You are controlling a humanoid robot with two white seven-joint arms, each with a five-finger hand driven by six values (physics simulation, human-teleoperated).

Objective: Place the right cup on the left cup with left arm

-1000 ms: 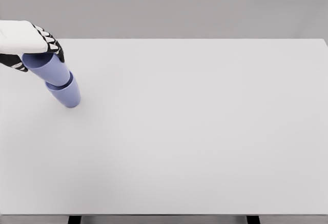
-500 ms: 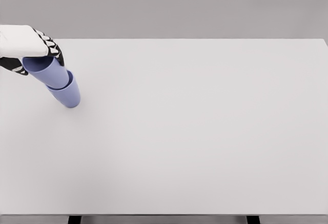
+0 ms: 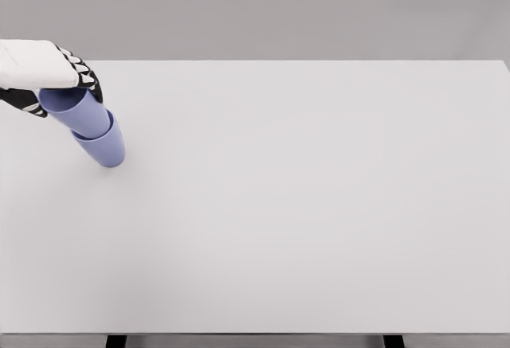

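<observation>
left hand (image 3: 49,73): fingers wrapped around upper cup (image 3: 78,111) | nested in lower cup (image 3: 103,147) | table (image 3: 319,205)

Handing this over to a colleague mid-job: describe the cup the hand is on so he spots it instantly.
Start at the white table and go to its far left corner, where two blue-violet cups sit nested. The upper cup is the one the left hand grips at its rim. Unlike the lower cup, which stands on the table, it sits inside the other.
</observation>
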